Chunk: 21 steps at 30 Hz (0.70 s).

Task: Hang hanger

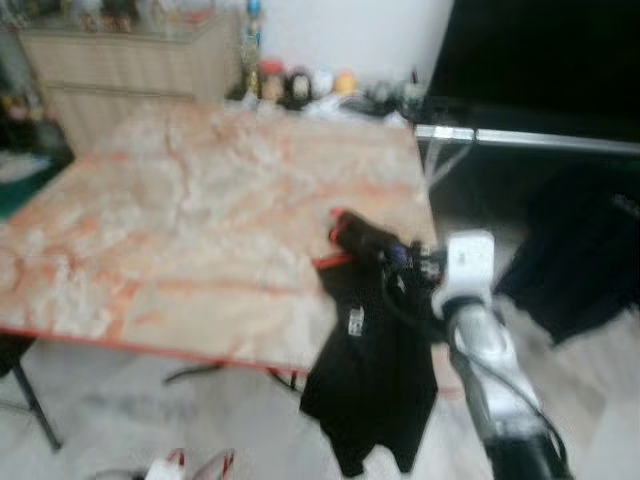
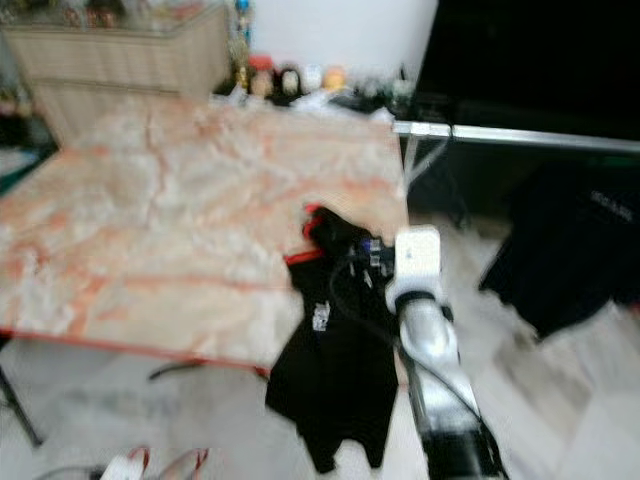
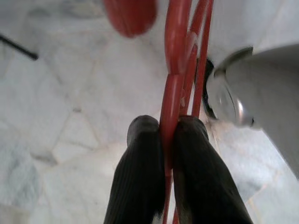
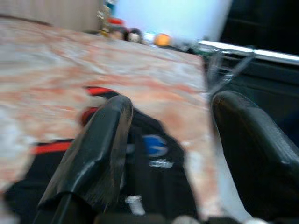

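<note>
A red hanger [image 3: 180,70] is pinched between the closed fingers of the left gripper [image 3: 169,140], low over the floor. The right gripper [image 4: 168,140] is spread over a black garment [image 1: 370,370] draped at the lower right of the table [image 1: 200,230]; the collar should be grasped squarely.

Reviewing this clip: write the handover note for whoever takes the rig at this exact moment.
Left end effector: shut on the red hanger, low over the pale tiled floor.
Right end effector: open, held over the black garment draped off the marble-patterned table edge.
Done: hanger picked up.
Left: garment apparently not yet on the hanger, and nothing hung yet.
</note>
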Tool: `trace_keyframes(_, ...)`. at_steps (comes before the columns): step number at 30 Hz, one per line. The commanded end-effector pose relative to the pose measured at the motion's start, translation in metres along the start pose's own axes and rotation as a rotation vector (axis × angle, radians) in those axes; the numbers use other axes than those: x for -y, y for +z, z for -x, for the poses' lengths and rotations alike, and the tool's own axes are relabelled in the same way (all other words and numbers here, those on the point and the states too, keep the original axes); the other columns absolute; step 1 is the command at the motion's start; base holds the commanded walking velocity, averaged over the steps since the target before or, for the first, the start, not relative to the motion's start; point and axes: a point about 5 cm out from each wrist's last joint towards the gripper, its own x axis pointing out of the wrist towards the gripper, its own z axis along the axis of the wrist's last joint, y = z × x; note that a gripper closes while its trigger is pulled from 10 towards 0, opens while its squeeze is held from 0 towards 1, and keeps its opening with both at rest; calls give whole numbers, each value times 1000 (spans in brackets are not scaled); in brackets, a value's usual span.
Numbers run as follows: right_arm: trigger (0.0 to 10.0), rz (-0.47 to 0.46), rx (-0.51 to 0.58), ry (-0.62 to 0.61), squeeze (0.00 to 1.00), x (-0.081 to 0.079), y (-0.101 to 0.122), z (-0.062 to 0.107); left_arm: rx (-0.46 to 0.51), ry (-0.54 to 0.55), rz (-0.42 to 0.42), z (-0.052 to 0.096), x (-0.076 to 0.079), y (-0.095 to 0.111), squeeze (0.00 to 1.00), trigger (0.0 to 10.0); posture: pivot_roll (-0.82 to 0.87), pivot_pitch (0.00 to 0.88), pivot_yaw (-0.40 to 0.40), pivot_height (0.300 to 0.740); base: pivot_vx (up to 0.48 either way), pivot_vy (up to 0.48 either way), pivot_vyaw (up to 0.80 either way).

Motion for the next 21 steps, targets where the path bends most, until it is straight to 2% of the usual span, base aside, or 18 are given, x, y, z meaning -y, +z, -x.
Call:
trace_keyframes(1, 10000, 5, -14, -4, 0, 1, -3, 1, -49, -11, 10, 2, 4, -13, 0, 10000, 116, 0, -37, 740, 0, 0, 0)
trace_keyframes(21, 10000, -4, -11, -2, 0, -1, -2, 0, -44, -16, 4, 2, 5, -11, 0, 10000, 116, 0, -35, 740, 0, 0, 0)
